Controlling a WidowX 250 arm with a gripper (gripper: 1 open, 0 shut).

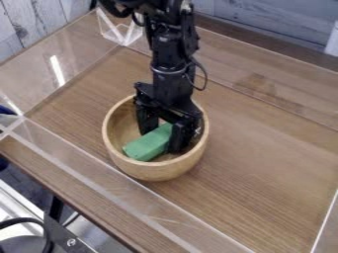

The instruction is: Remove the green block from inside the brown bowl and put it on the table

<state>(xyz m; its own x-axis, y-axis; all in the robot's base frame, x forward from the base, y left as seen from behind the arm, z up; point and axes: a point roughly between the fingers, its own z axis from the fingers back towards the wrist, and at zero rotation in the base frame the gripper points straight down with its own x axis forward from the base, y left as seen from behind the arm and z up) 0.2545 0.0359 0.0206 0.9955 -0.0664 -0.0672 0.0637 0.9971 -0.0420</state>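
Now my claw (164,126) reaches straight down into the brown bowl (192,158) near the table's (264,138) front edge, jaws spread wide astride the green block (146,147), not gripping.

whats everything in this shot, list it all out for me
green block: one, bright green, lying inside the bowl, its far end between the open fingers
brown bowl: one, light tan wood, on the table near the front wall
table: one, brown wood grain, carrying the bowl
clear walls: see-through panels standing along the table's edges
dark cable: black, bottom left corner, outside the front wall
robot arm: one, black, coming down from the top of the view into the bowl
gripper: one, black, pointing straight down inside the bowl, fingers spread open around the far end of the block, not yet closed on it
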